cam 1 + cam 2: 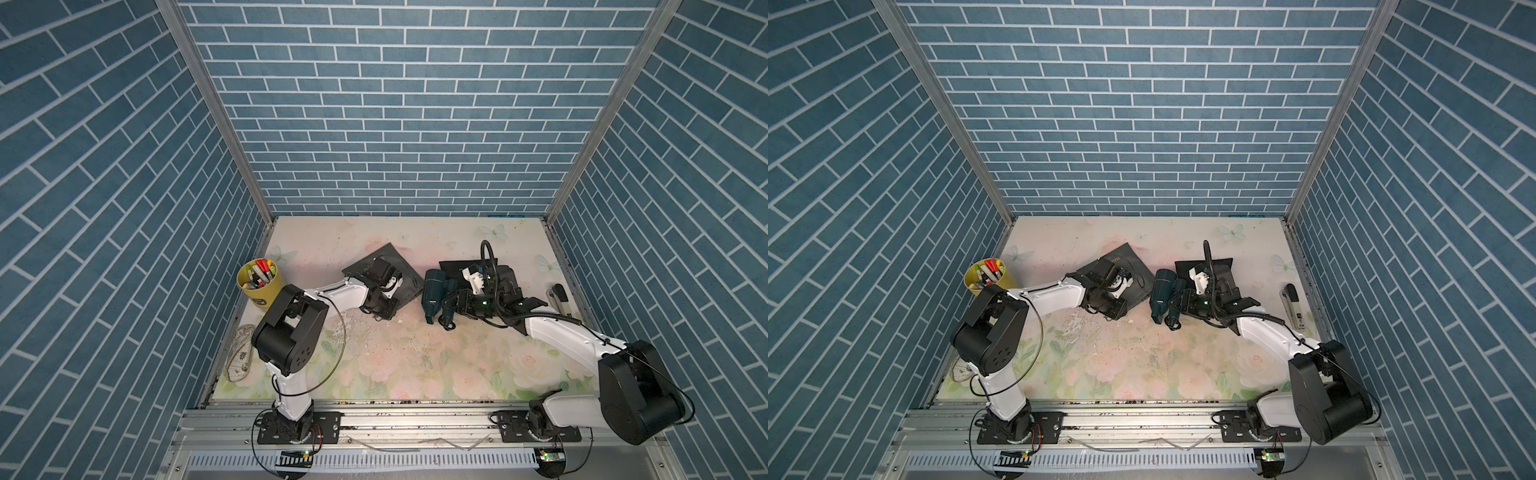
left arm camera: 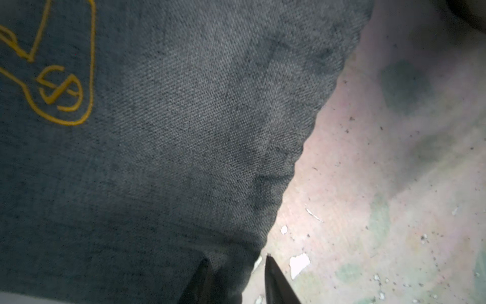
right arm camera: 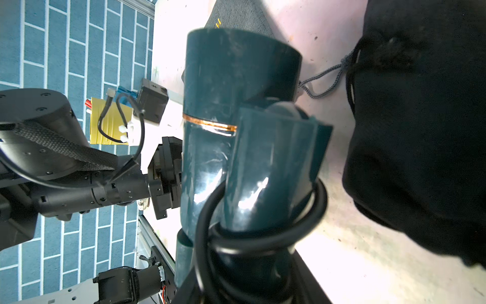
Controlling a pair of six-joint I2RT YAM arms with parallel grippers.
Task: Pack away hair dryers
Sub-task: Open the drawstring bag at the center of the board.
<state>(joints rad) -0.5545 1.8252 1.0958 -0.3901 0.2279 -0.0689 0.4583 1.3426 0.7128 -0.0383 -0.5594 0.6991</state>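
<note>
Mid-table: dryer [image 1: 434, 293] sat between left pouch [image 1: 390, 252] and right pouch [image 1: 455, 268], pen cup [image 1: 259, 291] way off left.

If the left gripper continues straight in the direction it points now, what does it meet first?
The grey pouch: its edge lies between the fingertips of the left gripper, so the cloth comes first, then probably the floral table just beneath. Depth is hard to judge.

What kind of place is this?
Probably a robot practice booth, not a home: a left arm and right arm bolted to a metal rail, with blue brick-print walls boxing in a flowery table.
</note>
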